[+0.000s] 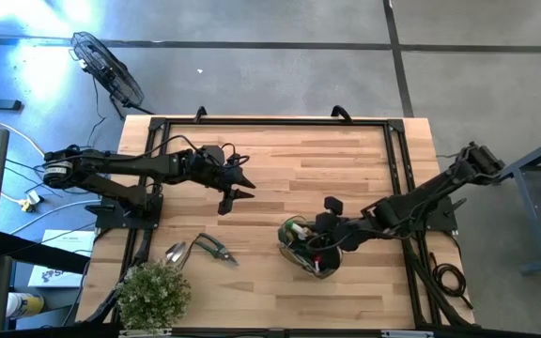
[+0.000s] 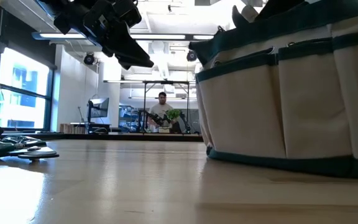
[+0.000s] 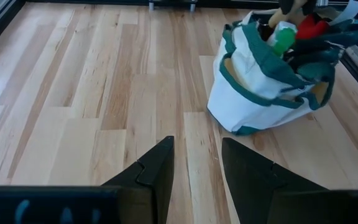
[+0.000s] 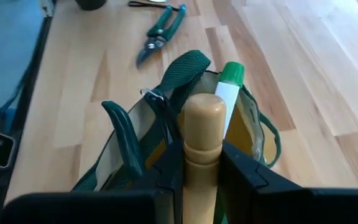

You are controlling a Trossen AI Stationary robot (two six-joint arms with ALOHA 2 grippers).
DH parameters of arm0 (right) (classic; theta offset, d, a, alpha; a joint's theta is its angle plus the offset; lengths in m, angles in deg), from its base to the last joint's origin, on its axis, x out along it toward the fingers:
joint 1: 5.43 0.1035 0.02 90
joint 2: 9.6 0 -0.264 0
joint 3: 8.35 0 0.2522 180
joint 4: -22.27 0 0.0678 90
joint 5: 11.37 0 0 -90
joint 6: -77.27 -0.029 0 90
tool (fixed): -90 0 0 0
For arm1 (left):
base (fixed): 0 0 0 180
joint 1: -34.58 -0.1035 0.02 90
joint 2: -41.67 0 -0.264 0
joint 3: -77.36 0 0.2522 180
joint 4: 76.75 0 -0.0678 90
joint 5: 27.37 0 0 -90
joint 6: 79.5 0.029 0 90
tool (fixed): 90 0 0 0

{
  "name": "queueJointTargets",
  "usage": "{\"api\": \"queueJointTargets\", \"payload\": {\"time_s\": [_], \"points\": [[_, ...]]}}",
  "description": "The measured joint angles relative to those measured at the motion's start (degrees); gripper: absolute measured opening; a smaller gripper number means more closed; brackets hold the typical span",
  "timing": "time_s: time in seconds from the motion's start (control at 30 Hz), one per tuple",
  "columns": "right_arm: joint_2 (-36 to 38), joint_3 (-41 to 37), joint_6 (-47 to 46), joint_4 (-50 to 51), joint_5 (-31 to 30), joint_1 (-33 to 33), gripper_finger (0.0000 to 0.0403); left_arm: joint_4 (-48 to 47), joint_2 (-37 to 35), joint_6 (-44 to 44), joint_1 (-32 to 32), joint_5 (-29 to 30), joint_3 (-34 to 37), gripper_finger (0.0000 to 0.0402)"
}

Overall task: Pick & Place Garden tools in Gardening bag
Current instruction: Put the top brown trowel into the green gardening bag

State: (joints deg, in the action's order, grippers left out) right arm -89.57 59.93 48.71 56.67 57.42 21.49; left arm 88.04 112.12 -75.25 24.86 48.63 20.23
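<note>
The right tool is clamped on the rounded pale wooden handle of a garden tool, directly above the mouth of the small soft fabric gardening bag with cream sides and dark green trim; the handle's long axis runs straight out between the dark fingers, its knobbed end pointing away from the wrist, and its working end is hidden. In the right wrist view the bag's mouth opens just below the handle, with a green-capped white bottle standing in it beside the handle and a dark green strap arching over the rim. From the left wrist view the bag sits upright on the light wooden counter, crowded with green pieces and a red piece poking from its top. Well apart from the bag, toward the bushy green potted plant, lie green-handled pruners, their long axis slanted and their blades pointing back toward the bag, and just beside them, on the side away from the bag, a silver scoop. The left tool hovers over bare counter well away from the bag, its two dark fingers set a narrow gap apart and holding nothing.
</note>
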Motion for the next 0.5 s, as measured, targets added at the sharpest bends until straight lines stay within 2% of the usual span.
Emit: {"api": "queueJointTargets", "payload": {"time_s": [0.5], "points": [[-0.18,-0.28,6.26,-7.75,5.98,1.24,0.0060,-0.01,0.00,-0.02,0.00,-0.04,0.00,0.0129]]}}
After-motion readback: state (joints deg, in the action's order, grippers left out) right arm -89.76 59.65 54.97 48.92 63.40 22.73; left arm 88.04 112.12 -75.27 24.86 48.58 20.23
